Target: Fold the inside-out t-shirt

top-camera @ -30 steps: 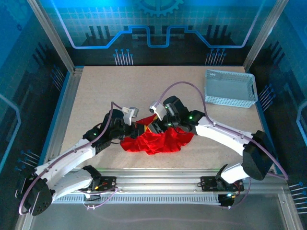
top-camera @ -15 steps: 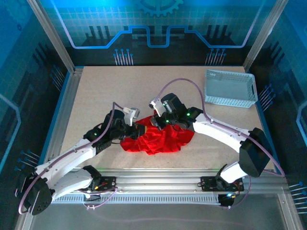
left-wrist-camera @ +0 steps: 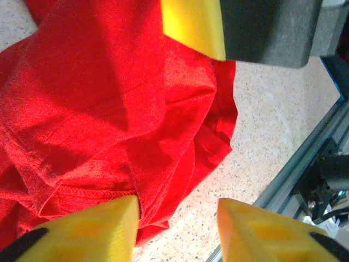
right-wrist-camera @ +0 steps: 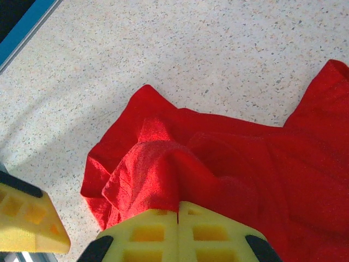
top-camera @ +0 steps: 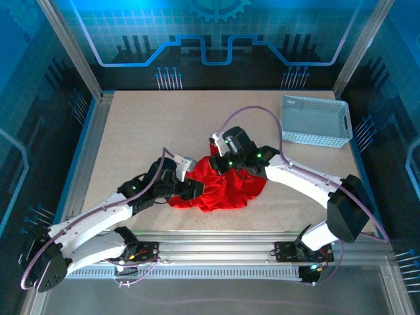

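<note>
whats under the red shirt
Speckled table shows all round the shirt, so it lies on that. Its bunched folds cover whatever else might be beneath; nothing pokes out. The right end effector pinches one fold.

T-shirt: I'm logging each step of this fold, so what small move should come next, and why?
Probably close the left gripper on the hem it straddles. It stands open at the edge of the crumpled t-shirt, while the right gripper is shut on a fold, so a second hold would let both arms spread the cloth.
</note>
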Motion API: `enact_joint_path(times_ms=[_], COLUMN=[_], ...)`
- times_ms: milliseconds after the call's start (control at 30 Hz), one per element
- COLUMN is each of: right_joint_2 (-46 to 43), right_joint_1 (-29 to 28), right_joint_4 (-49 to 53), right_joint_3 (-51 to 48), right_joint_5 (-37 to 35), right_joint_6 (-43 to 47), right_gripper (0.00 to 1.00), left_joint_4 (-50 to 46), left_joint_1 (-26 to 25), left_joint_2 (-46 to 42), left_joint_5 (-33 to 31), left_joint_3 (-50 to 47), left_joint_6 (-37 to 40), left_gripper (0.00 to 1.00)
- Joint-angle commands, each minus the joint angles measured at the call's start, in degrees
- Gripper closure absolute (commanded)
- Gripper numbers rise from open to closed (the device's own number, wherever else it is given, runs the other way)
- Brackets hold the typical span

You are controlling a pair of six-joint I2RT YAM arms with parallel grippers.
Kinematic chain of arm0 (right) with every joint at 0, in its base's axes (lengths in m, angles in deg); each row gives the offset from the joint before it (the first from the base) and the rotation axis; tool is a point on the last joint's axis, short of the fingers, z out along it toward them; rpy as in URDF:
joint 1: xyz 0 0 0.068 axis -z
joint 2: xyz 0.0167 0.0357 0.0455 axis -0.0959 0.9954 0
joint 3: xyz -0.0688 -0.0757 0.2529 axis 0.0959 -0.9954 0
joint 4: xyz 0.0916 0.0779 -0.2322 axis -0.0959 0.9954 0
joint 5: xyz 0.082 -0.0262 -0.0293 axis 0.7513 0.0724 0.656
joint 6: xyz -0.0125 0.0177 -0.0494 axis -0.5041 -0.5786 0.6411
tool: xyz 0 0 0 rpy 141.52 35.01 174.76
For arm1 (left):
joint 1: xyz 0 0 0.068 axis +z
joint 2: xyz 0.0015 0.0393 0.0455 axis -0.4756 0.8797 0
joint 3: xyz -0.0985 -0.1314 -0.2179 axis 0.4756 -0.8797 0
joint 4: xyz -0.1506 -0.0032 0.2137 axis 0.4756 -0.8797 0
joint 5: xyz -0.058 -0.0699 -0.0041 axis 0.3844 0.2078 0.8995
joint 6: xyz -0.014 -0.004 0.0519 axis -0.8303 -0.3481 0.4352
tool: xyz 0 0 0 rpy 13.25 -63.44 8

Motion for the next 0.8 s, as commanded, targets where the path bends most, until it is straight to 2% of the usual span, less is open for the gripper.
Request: enact_joint_path(times_ms=[0, 233, 333, 533, 767], right_joint_2=[-1.5, -1.4, 0.0, 1.5, 1.7], right_joint_1=[-0.7, -0.7, -0.4, -0.1, 0.0], right_joint_4=[-1.6, -1.0, -0.3, -0.6, -0.6], right_joint_3=[-0.7, 0.4, 1.3, 2.2, 2.2], right_joint_5=[0.8, 0.6, -0.4, -0.7, -1.1], right_joint_6=[-1.4, -3.8, -4.7, -5.3, -5.5], right_gripper=[1.0, 1.0, 1.0, 1.0, 1.0], left_joint_4=[-0.6, 3.4, 3.3, 1.0, -1.0], left_joint_1=[-0.3, -0.8, -1.0, -0.9, -0.6], left_joint_2=[-2.2, 2.4, 4.3, 7.5, 14.1], left_joint_5=[-3.1, -0.8, -3.1, -9.8, -8.0], left_joint_3=[2.3, 2.6, 3.4, 6.3, 10.3], left_joint_6=[-0.8, -3.6, -4.2, -6.2, -8.9], left_gripper=[0.54, 0.58, 0.58, 0.52, 0.55])
